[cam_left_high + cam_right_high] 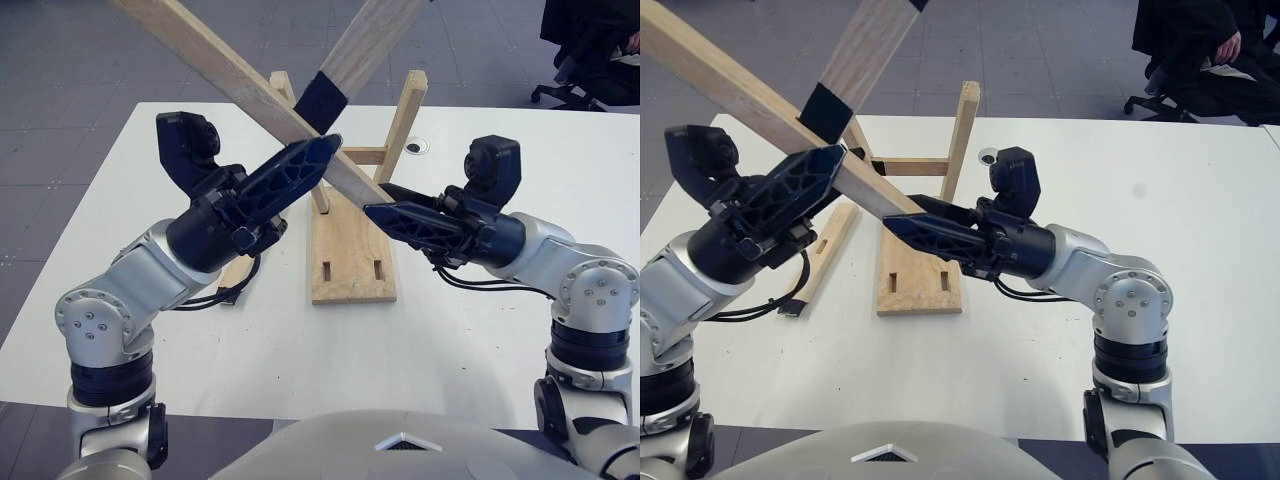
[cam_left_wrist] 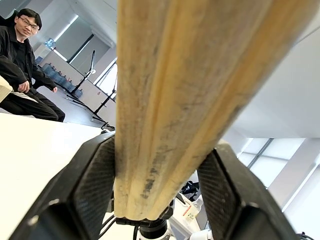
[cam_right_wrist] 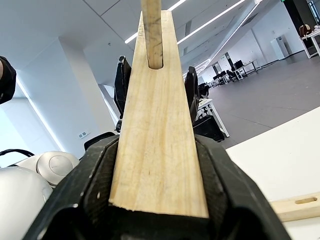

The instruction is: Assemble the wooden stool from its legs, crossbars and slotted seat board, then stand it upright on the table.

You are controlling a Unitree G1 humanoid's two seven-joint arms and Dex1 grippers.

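**Wood legs crossed above the tabletop [image 1: 480,370]**

The left gripper [image 1: 328,148] is clamped on the plain leg [image 1: 360,45], which rises toward the robot's left. The right gripper [image 1: 378,205] is clamped on the plain leg [image 1: 220,60], which rises left. Both forearms angle inward. The slotted seat board [image 1: 350,265] lies flat below. The right wrist view shows a slot near the plain leg's far end.

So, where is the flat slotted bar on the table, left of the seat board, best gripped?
Probably take the slotted bar from above, fingers across its narrow width near the middle: it lies flat, long and thin, apart from the seat board.
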